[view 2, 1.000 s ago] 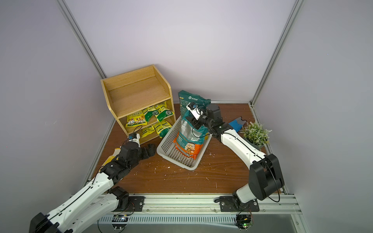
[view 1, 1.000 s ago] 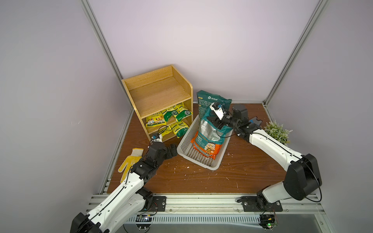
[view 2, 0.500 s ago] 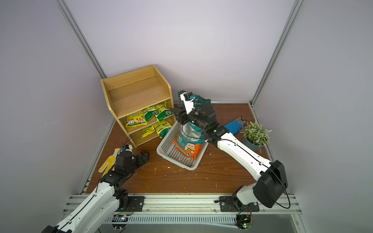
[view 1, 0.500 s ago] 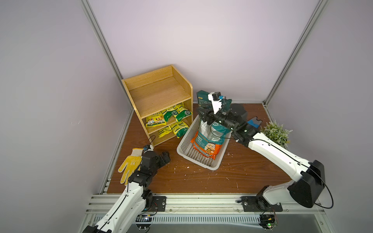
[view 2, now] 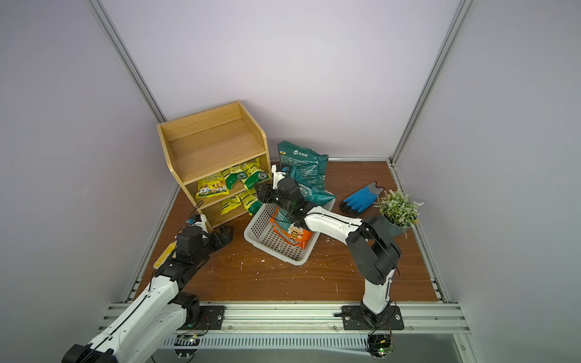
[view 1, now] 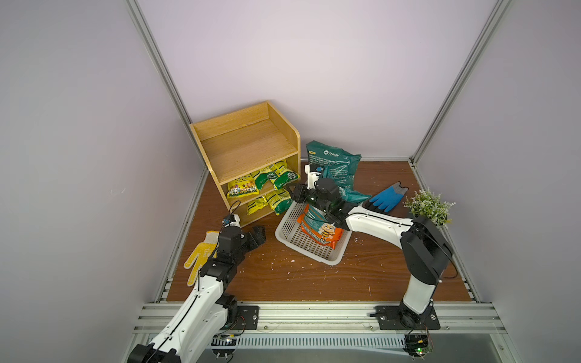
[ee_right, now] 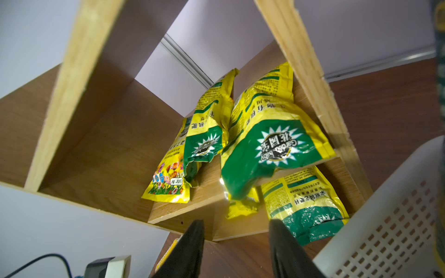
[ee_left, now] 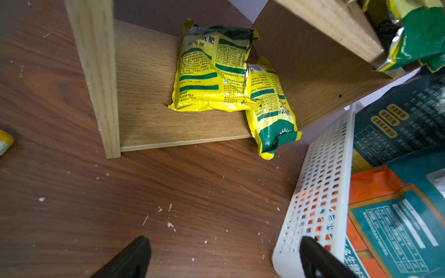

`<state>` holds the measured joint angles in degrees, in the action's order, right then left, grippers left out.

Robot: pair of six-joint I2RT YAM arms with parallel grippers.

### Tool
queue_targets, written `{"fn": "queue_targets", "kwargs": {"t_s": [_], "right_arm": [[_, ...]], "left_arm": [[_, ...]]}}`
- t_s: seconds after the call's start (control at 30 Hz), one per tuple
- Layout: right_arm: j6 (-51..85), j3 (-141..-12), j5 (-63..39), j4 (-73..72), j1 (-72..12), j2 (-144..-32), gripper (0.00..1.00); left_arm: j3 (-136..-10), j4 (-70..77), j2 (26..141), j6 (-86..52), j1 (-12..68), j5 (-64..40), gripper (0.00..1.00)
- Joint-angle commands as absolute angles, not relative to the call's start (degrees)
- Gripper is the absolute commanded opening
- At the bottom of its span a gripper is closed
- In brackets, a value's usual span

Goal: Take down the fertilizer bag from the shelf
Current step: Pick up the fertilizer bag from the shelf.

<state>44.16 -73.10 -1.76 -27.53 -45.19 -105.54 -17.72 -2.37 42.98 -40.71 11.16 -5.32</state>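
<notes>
Two pairs spread, nothing held | right fingers (ee_right: 190, 250) facing fertilizer bag (ee_right: 272, 154) on shelf (view 1: 248, 151) middle tier | left fingers (ee_left: 130, 260) low over desk (ee_left: 192, 187)

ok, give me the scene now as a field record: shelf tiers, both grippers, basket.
shelf: light wood, three tiers, nothing on the top one
middle-tier bags: three yellow-green fertilizer bags
bottom-tier bags: two, one overhanging the front edge
right gripper: open, empty, facing the middle-tier bags, not touching them
left gripper: open, empty, low over the table before the bottom tier
white basket: beside the shelf, holds an orange-and-teal bag
</notes>
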Motion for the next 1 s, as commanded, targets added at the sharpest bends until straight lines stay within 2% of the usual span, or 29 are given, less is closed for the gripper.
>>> {"fn": "queue_targets", "kwargs": {"t_s": [0.0,0.17,0.27,0.33,0.47,0.5,0.73,0.97], "right_arm": [[49.61,-77.29,-1.75,-33.79,-45.12,-107.67,0.52],[51.42,-80.47,-0.97,-35.73,-45.16,-111.98,0.52],[51.06,-82.11,0.37,-35.85,-45.03,-113.70,0.47],[51.15,-82.35,1.12,-36.72,-44.93,-114.16,0.35],[50.24,-81.60,2.37,-37.46,-44.65,-113.38,0.03],[50.07,-80.89,2.61,-37.84,-44.59,-112.83,0.00],[43.14,-73.66,4.31,-38.56,-44.62,-103.86,0.00],[32.19,-70.07,3.25,-33.09,-44.94,-94.93,0.00]], "left_arm": [[-18.14,-2.15,43.07,-38.60,10.46,-5.70,0.99],[-17.34,-1.81,42.37,-38.48,10.46,-5.34,0.99],[-17.37,-1.67,42.13,-38.41,10.46,-5.01,1.00],[-17.51,-1.92,41.93,-38.23,10.46,-4.92,1.00],[-17.49,-2.28,41.67,-38.18,10.46,-4.62,0.99],[-17.50,-2.33,41.58,-38.12,10.46,-4.53,1.00],[-17.88,-2.46,41.67,-38.10,10.46,-4.40,0.99],[-18.58,-2.46,42.88,-37.73,10.46,-4.53,1.00]]}}
